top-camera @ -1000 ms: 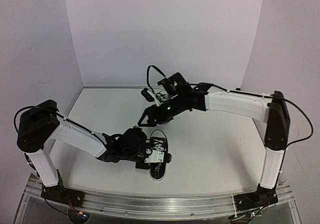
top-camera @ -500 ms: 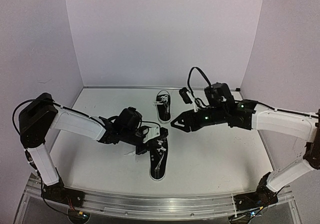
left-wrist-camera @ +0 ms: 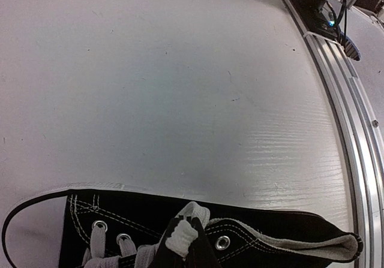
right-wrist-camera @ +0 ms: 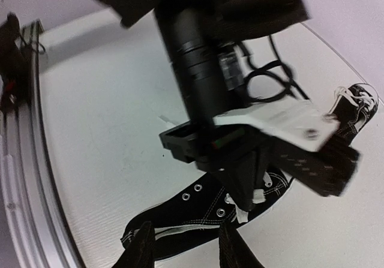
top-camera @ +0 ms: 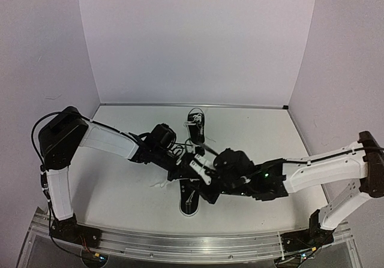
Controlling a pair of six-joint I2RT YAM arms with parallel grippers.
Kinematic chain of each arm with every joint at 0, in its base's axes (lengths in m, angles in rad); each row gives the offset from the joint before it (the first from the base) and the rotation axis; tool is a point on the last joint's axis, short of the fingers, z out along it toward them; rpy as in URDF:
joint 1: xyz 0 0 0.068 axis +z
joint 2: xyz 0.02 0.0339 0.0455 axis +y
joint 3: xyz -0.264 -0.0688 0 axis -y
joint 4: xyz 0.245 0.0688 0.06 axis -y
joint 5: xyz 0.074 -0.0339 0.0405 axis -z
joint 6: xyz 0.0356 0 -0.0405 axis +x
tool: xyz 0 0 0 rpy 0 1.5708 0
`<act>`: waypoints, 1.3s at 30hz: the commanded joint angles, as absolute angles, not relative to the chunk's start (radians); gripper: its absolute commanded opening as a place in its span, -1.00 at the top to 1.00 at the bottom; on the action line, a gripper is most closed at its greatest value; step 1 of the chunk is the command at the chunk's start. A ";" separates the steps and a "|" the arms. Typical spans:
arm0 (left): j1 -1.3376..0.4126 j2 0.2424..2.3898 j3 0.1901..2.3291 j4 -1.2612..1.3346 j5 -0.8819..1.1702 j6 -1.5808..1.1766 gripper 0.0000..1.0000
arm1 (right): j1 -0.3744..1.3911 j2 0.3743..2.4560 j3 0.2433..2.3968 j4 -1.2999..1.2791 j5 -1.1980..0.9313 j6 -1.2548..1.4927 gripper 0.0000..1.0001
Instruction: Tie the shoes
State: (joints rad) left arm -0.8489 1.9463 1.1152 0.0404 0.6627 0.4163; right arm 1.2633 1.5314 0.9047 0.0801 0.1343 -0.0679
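The near shoe [top-camera: 188,204] is a black canvas sneaker with white laces, lying at the table's front middle. My left gripper [top-camera: 191,167] is over its laced part and shut on a white lace [left-wrist-camera: 181,235]. The left wrist view shows the shoe's side [left-wrist-camera: 120,220] and the pinched lace. My right gripper [top-camera: 207,191] hovers just right of the same shoe, with its open, empty fingers [right-wrist-camera: 144,247] above the shoe's heel end [right-wrist-camera: 192,217]. The left gripper [right-wrist-camera: 243,205] shows there holding the lace. The far shoe [top-camera: 195,126] lies near the back wall.
A loose white lace end [top-camera: 159,186] lies on the table left of the near shoe. The aluminium rail [top-camera: 192,239] runs along the front edge. White walls close the back and sides. Both arms crowd the table's middle.
My right arm has swung from the far shoe down to the near shoe and now sits beside my left gripper. My left gripper has shifted up and right along the near shoe.
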 commanded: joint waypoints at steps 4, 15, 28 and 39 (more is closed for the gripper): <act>-0.832 2.006 1.213 -0.066 0.762 0.404 0.94 | 1.381 1.818 1.100 0.158 0.432 -0.436 0.45; -0.825 2.048 1.257 -0.132 0.789 0.419 0.89 | 1.384 2.094 1.339 0.110 0.474 -0.677 0.48; -0.825 2.062 1.266 -0.159 0.789 0.438 0.87 | 1.337 2.206 1.446 0.029 0.474 -0.722 0.22; -0.824 2.081 1.279 -0.173 0.787 0.446 0.86 | 1.304 2.293 1.514 0.006 0.483 -0.761 0.20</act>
State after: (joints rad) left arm -0.8234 2.0514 1.2511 -0.1230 0.7830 0.4255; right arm 1.3220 2.2566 1.4681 0.0269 0.4625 -0.7361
